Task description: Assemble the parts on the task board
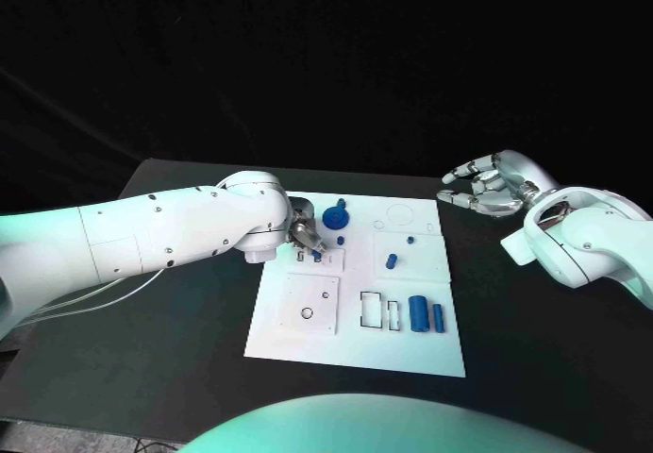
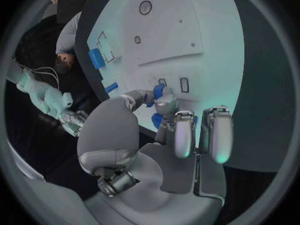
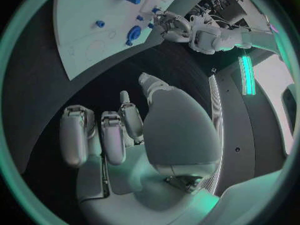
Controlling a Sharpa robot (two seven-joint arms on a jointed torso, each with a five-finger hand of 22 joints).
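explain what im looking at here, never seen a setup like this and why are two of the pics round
It is a two-armed robot at a black table. The square picture looks down from its head; each round one comes from a fisheye camera at a wrist, behind that hand. On the table lies a white task board carrying small blue parts, among them two cylinders and a round disc. The left hand reaches over the board, its fingers pinching a small blue part. The right hand hovers beside the board, fingers curled, holding nothing.
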